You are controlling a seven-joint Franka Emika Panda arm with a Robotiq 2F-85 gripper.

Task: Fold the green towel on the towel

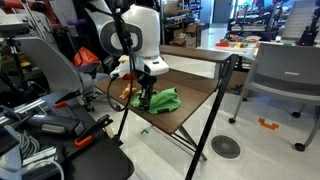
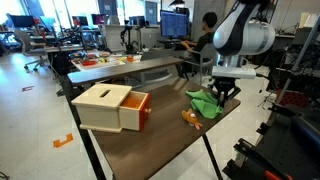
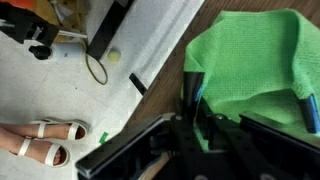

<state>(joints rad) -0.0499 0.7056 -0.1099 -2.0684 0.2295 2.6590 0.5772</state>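
Note:
The green towel point(image 1: 163, 100) lies bunched near the table's corner in both exterior views point(image 2: 204, 103). My gripper point(image 1: 146, 94) is lowered onto it, at its side nearest the table edge point(image 2: 222, 93). In the wrist view the towel point(image 3: 250, 50) fills the upper right. The gripper's point(image 3: 248, 102) two dark fingers stand close together at the towel's left edge, with a small gap between them. They look slightly open and are not closed on the cloth. The towel's lower part is hidden behind the gripper body.
The brown tabletop point(image 2: 150, 150) carries a wooden box with an orange drawer point(image 2: 112, 108) and a small orange object point(image 2: 190, 117) beside the towel. The table edge point(image 3: 150, 75) runs close to the gripper. A person's sandalled feet point(image 3: 45, 140) stand on the floor. Chairs and another table stand around point(image 1: 285, 75).

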